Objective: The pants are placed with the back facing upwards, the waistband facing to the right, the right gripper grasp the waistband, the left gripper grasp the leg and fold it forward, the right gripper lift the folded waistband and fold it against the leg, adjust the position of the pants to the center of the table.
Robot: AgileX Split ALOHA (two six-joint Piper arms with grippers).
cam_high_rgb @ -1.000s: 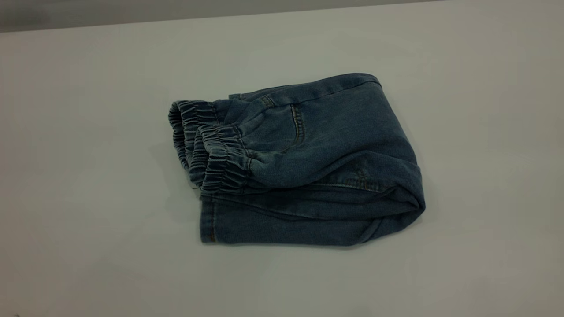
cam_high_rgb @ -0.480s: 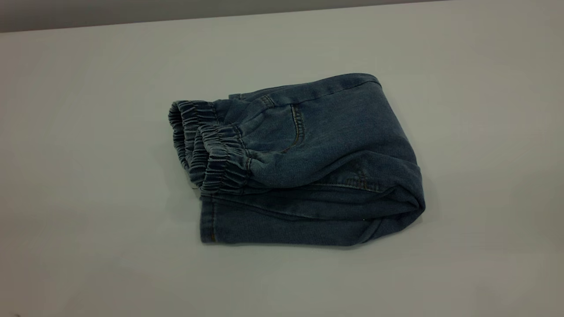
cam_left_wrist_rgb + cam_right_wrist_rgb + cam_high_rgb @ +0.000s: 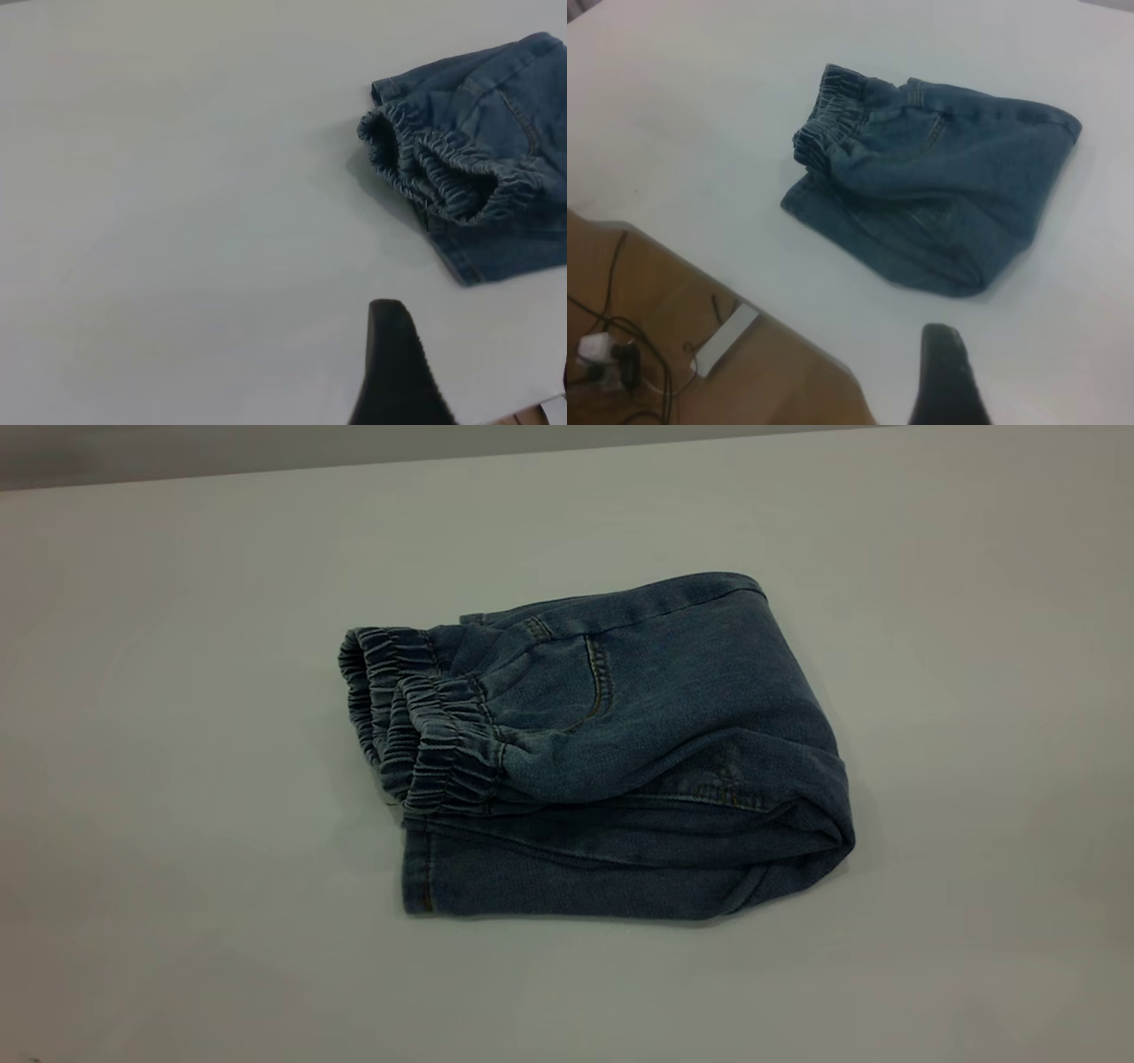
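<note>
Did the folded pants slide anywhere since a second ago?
No. In the exterior view the pants lie at the same spot below the table's far edge, with the waistband facing the same way.

- Neither arm shows in the exterior view.
- The left gripper (image 3: 399, 372) appears only in the left wrist view, as a single dark finger with a blunt tip, held above the surface and touching nothing.
- Its second finger is out of the picture, so whether the jaws stand apart or together cannot be told.
- The right gripper (image 3: 948, 381) appears only in the right wrist view, likewise as one dark tapering finger, raised clear of the surface and holding nothing.
- Its other finger is also out of sight, leaving the jaws' state unknown.
</note>
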